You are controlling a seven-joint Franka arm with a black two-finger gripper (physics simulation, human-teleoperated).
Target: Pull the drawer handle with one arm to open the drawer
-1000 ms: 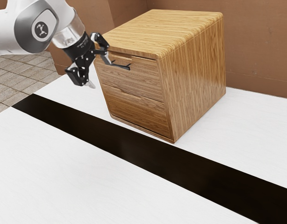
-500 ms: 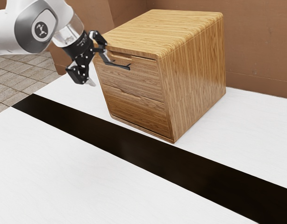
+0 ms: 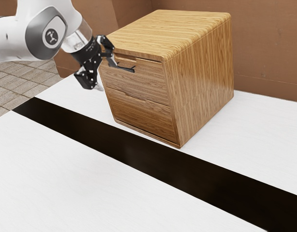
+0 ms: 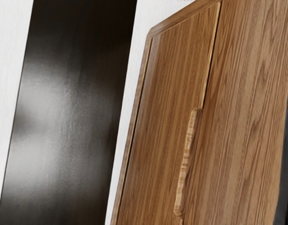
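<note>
Wooden cabinet (image 3: 197, 72) walls off the far side, open table (image 3: 56, 193) room before its drawer fronts (image 3: 139, 92)

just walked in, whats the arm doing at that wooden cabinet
The arm has its gripper at the black handle of the top drawer of the cabinet, which stands on the white table. Whether it has hold of the handle is hard to tell. The drawer front looks about flush with the cabinet, so it has not been pulled open yet. The lower drawer is shut too.
</note>
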